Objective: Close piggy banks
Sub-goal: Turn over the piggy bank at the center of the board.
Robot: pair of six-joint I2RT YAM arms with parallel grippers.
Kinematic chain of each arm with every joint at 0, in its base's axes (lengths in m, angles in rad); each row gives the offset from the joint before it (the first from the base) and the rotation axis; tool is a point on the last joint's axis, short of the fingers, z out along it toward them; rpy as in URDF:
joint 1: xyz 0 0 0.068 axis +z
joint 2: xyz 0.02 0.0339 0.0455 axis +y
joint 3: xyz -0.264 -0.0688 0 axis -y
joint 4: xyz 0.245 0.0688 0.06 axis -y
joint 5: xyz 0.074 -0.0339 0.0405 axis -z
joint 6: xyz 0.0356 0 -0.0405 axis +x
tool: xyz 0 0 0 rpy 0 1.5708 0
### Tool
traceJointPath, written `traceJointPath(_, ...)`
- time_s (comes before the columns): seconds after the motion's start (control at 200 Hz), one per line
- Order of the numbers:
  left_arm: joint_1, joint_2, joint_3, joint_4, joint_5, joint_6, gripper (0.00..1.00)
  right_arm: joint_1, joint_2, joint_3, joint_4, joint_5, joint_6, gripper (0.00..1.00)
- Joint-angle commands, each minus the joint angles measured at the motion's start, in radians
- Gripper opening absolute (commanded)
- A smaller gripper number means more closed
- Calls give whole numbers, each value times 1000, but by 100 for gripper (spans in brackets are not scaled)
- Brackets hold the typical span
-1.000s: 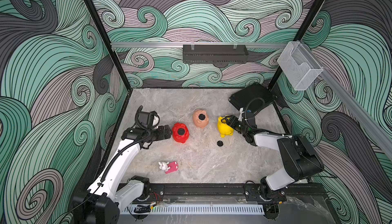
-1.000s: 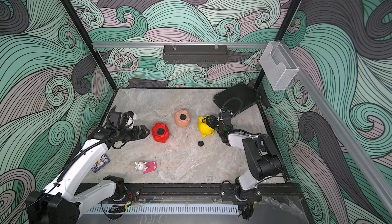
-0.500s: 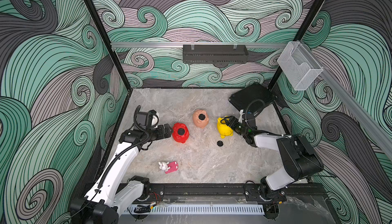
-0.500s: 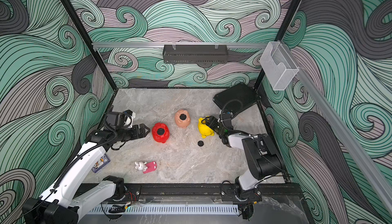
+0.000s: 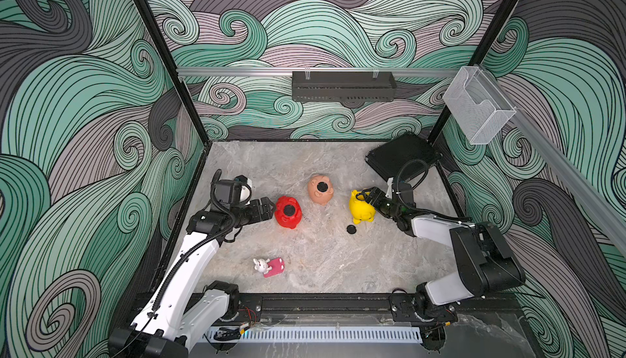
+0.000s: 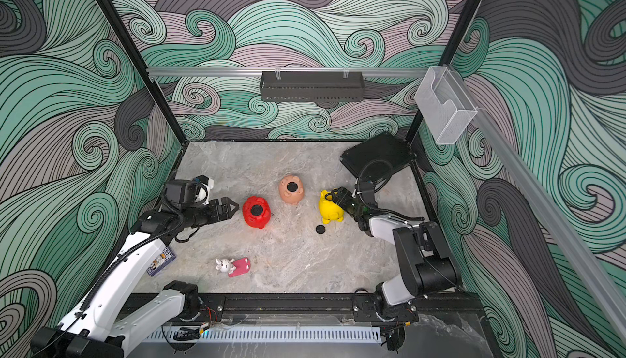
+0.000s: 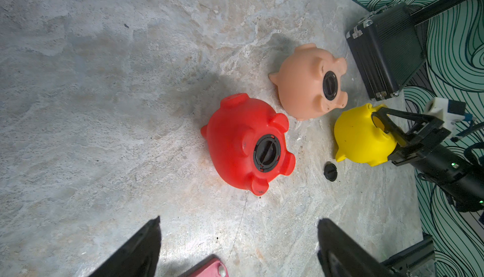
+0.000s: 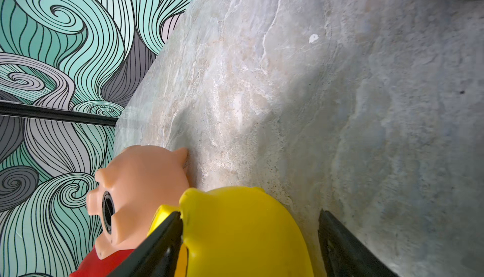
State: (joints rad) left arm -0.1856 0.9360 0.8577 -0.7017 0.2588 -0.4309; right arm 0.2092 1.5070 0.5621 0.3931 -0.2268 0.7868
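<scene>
on the marble table (image 5: 305, 163) the three piggy banks sit in a loose row across the middle. a black case (image 5: 403, 156) lies in the far right corner, behind the right arm. a white bunny toy (image 5: 261, 265) with a pink flat piece (image 5: 275, 267) lies near the front rail, well apart from the pigs. a small printed card box (image 6: 162, 261) shows under the left arm in a top view. a loose black plug (image 5: 351, 229) lies flat on the table, just in front of the yellow pig (image 5: 361, 208).

the peach pig (image 5: 320, 190) stands close beside the yellow one on its far-left side, crowding that flank. the red pig (image 5: 288, 212) lies between the left gripper (image 5: 269, 205) and the other two.

the red pig and the peach pig both rest belly up, feet in the air, each with a black plug seated in its belly hole. the yellow pig lies on its side, its unplugged belly hole turned toward the right gripper (image 5: 367, 198). which way its snout points cannot be told.

the left gripper's jaws are spread wide, with nothing between them, just short of the red pig. the right gripper's jaws are also apart. one finger (image 8: 167, 233) is at the rim of the hole and the other (image 8: 340, 246) stands clear of the body, with table showing between.
</scene>
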Motion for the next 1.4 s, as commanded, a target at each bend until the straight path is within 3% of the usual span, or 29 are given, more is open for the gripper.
traceJointPath(0.0, 3, -20, 9, 1, 10, -15, 93, -17, -30, -15, -64, -25, -33, 83)
traceJointPath(0.485, 3, -3, 64, -8, 60, -20, 92, -80, -237, 21, -233, -90, -92, 87)
traceJointPath(0.741, -1, 72, 178, 7, 150, -98, 88, -73, -412, 79, -545, -69, -24, 75)
traceJointPath(0.901, -20, 159, 280, 7, 241, -163, 83, -28, -550, 143, -850, -5, -37, 71)
traceJointPath(1.086, -37, 228, 423, -67, 217, -179, 80, 54, -715, 183, -1088, 32, -31, 65)
traceJointPath(1.221, -44, 272, 483, -65, 207, -182, 78, 97, -804, 170, -1162, 16, -8, 62)
traceJointPath(1.396, -74, 351, 527, -28, 232, -229, 73, 155, -802, 150, -1164, -16, 32, 57)
